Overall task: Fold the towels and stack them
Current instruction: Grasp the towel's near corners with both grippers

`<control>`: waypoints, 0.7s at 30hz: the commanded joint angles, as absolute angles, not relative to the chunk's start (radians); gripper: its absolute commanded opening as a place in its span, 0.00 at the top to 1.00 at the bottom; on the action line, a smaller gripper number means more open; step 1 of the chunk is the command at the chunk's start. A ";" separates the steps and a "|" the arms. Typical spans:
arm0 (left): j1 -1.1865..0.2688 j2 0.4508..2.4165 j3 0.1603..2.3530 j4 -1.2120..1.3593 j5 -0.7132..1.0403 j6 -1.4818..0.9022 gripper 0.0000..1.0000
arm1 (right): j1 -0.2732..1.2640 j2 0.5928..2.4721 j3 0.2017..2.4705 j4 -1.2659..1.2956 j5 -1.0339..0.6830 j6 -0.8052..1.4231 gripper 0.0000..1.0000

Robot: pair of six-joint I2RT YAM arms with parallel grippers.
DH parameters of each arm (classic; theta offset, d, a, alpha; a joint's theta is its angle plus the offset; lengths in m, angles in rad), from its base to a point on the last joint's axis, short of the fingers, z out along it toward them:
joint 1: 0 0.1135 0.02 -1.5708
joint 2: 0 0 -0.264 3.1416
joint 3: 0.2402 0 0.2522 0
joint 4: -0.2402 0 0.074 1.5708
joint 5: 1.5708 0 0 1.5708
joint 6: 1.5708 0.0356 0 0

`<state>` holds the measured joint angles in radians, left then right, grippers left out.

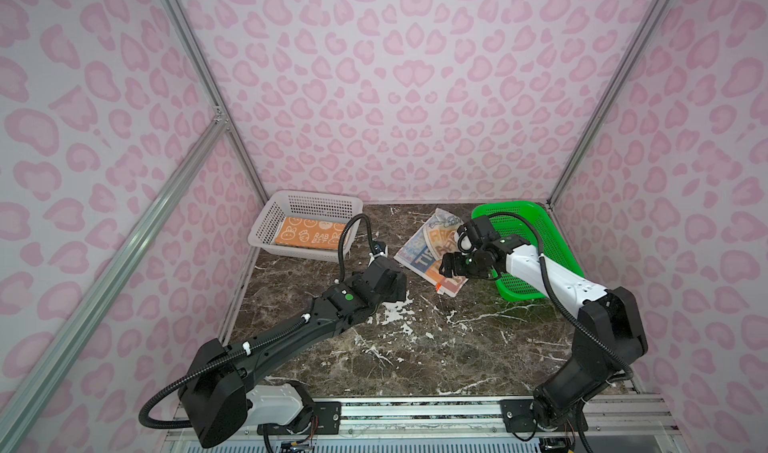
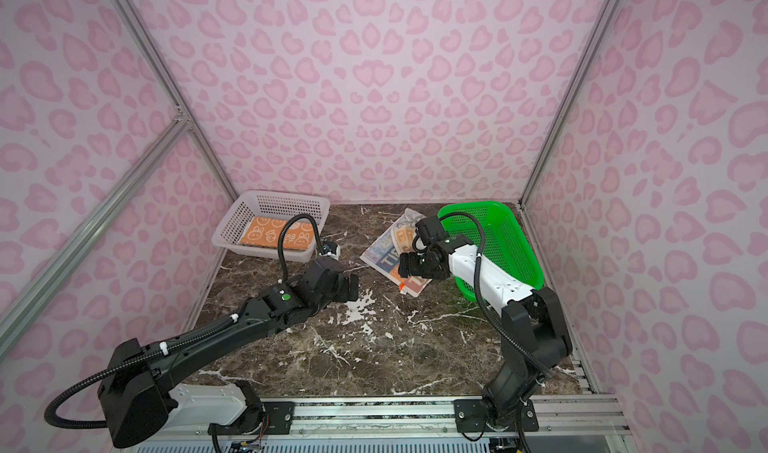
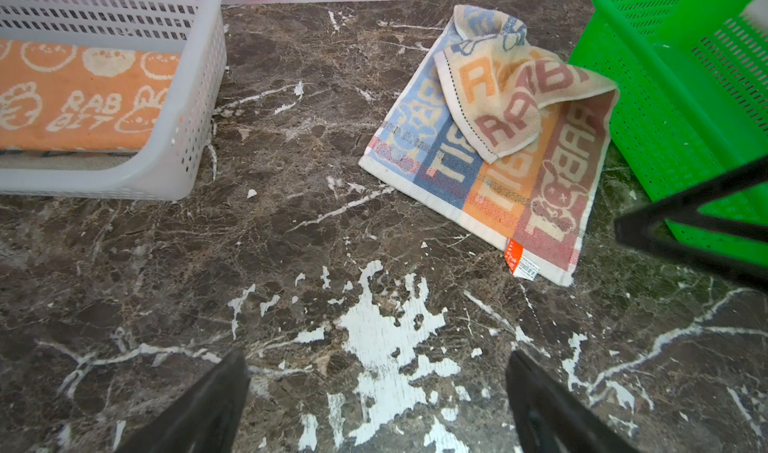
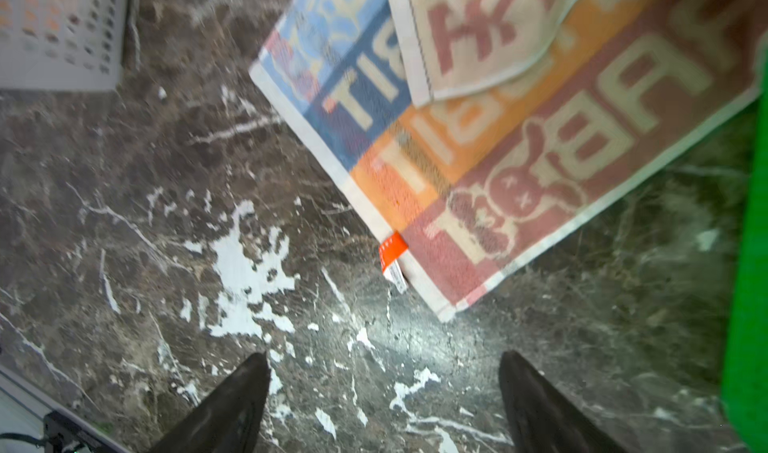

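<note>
A striped towel with block letters and a bunny lies on the marble table, beside the green basket. Its far part is folded over, showing the cream reverse side. An orange bunny towel lies folded in the white basket. My right gripper hovers open and empty over the striped towel's near edge. My left gripper is open and empty above bare table, left of the striped towel.
The white basket stands at the back left. The green basket stands at the back right, partly under my right arm. Pink patterned walls enclose the table on three sides.
</note>
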<state>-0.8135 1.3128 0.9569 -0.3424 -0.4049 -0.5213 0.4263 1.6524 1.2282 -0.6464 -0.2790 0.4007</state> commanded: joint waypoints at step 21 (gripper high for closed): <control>-0.811 1.369 0.939 -0.327 -0.352 -0.588 0.02 | 0.496 1.878 1.199 -0.573 -0.083 0.381 0.58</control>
